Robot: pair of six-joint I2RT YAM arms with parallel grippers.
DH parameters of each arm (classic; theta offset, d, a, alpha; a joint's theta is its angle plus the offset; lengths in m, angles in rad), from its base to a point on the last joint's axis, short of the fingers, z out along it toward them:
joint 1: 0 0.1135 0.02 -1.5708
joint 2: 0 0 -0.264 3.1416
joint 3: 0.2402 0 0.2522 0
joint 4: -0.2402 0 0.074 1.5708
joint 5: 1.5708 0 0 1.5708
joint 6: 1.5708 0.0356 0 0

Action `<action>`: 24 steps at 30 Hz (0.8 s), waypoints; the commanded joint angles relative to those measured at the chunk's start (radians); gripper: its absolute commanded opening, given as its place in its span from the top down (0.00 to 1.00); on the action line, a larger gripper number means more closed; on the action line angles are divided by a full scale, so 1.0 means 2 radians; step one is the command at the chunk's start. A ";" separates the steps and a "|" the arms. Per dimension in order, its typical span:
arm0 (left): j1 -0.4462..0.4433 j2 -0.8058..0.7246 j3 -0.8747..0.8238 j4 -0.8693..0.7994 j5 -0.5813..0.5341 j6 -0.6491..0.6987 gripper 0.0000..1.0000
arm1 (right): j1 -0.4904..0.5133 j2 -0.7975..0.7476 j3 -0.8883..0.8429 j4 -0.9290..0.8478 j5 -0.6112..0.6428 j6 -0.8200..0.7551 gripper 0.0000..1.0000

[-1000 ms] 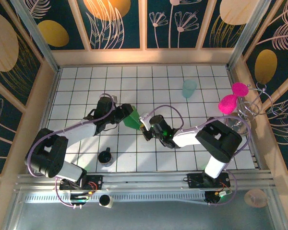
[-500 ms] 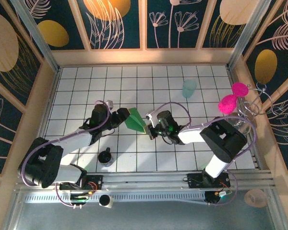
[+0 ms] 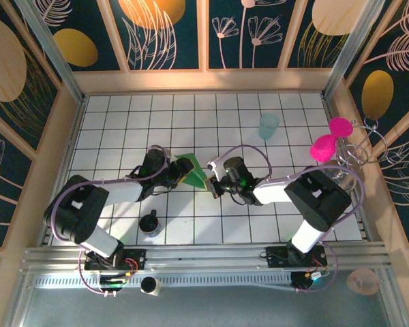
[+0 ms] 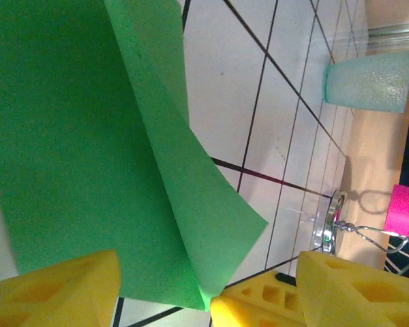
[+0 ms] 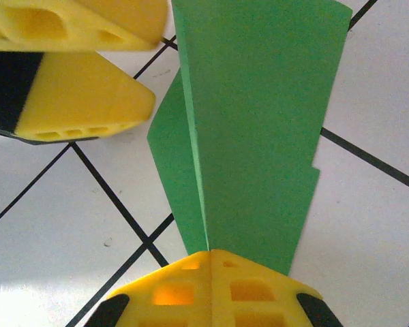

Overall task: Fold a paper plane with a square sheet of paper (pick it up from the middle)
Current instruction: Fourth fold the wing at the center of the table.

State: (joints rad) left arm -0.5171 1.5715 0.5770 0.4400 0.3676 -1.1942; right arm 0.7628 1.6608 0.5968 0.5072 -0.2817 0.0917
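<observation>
Near the middle of the top external view, the folded green paper point(image 3: 191, 172) stands up off the white gridded table point(image 3: 123, 116), tilted, between the two arms. The left gripper point(image 3: 176, 176) reaches it from the left and the right gripper point(image 3: 210, 184) from the right, at the paper's lower right corner. A pale teal cup point(image 3: 268, 125) stands well apart in the upper right of the grid, a pink object point(image 3: 330, 139) sits by the right wall beside a wire stand point(image 3: 354, 158), and a small black object point(image 3: 150, 223) rests near the bottom left. Across the left wrist view, the green paper point(image 4: 88, 136) covers the upper left and shows a long crease with one flap swinging out to a point. The left gripper point(image 4: 208, 272) has its two yellow fingers spread wide at the bottom corners, open, with the paper's lower edge lying between them. The right gripper point(image 4: 255, 310) pokes in at the bottom centre at the paper's tip. The cup point(image 4: 368, 78) lies at the upper right. Down the right wrist view, the green paper point(image 5: 259, 116) rises from the bottom centre, where the right gripper point(image 5: 208, 257) has its fingers pressed together, clamping the paper's creased end. The left gripper point(image 5: 146, 58) sits at the upper left, fingers parted, just beside the paper's edge.
</observation>
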 commanded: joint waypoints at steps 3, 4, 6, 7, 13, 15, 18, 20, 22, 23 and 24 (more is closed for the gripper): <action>-0.004 0.022 0.040 0.004 0.006 -0.021 0.33 | 0.005 -0.003 0.000 0.002 0.012 -0.011 1.00; -0.003 0.024 0.043 -0.002 0.004 -0.022 0.34 | 0.006 -0.002 0.000 0.001 0.013 -0.013 1.00; -0.003 0.029 0.050 -0.015 0.003 -0.025 0.36 | 0.007 -0.002 0.003 -0.003 0.020 -0.017 1.00; -0.004 0.031 0.051 -0.019 0.003 -0.028 0.37 | 0.008 -0.002 0.004 -0.004 0.023 -0.019 1.00; -0.004 0.036 0.059 -0.050 -0.005 -0.028 0.40 | 0.014 -0.005 0.009 -0.008 0.030 -0.026 1.00; -0.005 0.038 0.060 -0.054 -0.005 -0.028 0.43 | 0.016 -0.005 0.011 -0.012 0.031 -0.028 0.96; -0.005 0.040 0.060 -0.053 -0.004 -0.030 0.51 | 0.020 -0.007 0.012 -0.012 0.036 -0.032 0.94; -0.006 0.040 0.060 -0.053 -0.004 -0.032 0.57 | 0.023 -0.008 0.013 -0.014 0.041 -0.037 0.94; -0.006 0.040 0.060 -0.052 -0.003 -0.035 0.62 | 0.025 -0.009 0.013 -0.015 0.044 -0.039 0.93; -0.006 0.040 0.060 -0.053 -0.001 -0.037 0.64 | 0.026 -0.009 0.013 -0.016 0.048 -0.042 0.93; -0.006 0.040 0.061 -0.053 0.001 -0.037 0.65 | 0.027 -0.009 0.013 -0.017 0.050 -0.043 0.93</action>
State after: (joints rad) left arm -0.5240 1.6394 0.6758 0.3611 0.3626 -1.2400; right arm 0.8055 1.6608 0.5995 0.4881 -0.2108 0.0319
